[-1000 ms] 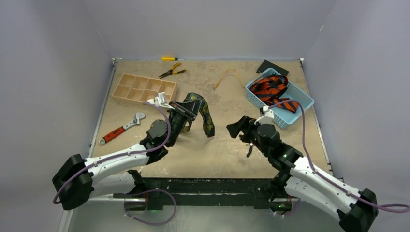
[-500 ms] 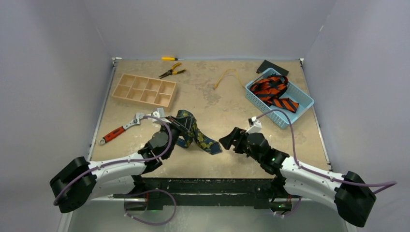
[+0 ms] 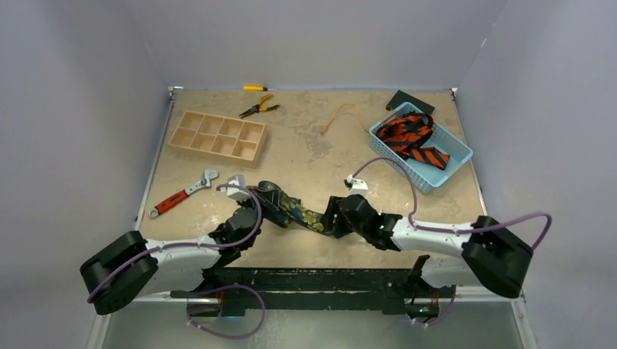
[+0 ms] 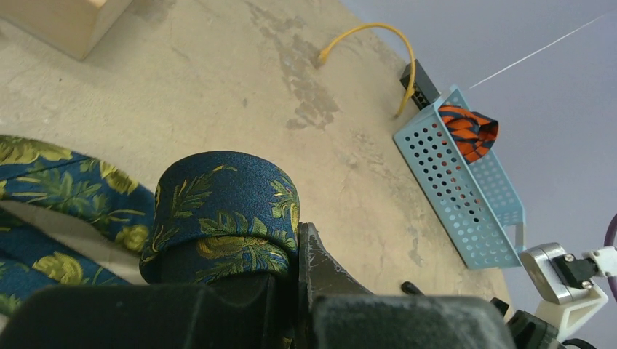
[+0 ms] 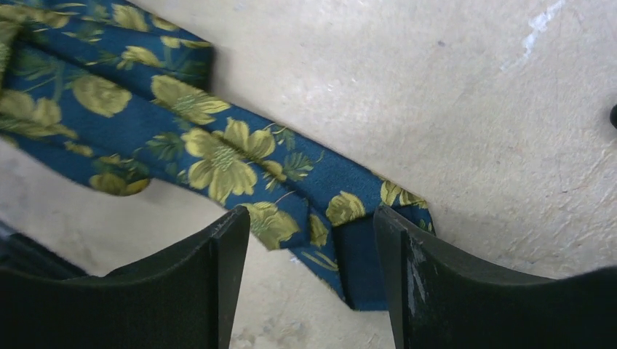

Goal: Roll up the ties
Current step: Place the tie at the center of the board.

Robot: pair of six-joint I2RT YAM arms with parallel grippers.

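Left pincer (image 3: 263, 195) is clamped narrow on the navy tie (image 3: 295, 212). In the left wrist view a partly wound coil of the tie sits against my fingers, and the unrolled length lies on the counter (image 3: 320, 156). The tie lies close to the counter's near edge, running rightward from the coil to its free end. Right pincer (image 5: 313, 240) stands wide, one finger on each side of that free end; I see no grip there yet.

Step in hand, as I judge it: rolling the first tie, with the coil started and most of the length not yet wound. The next move calls for the right pincer to pin or tension the free end while the left pincer turns the coil along the strip. Keep the strip flat: two bands of it overlap in the right wrist view and could wind in crooked.

The orange-red ties (image 3: 411, 138) sit in the blue basket (image 3: 435, 179) at far right, well apart from the work.

Room: bare counter lies beyond the tie, between the wooden tray (image 3: 217, 136) and the basket. The wrench (image 3: 182, 195) lies near, left of the left pincer. The near edge is close behind both pincers, so I would work away from it.
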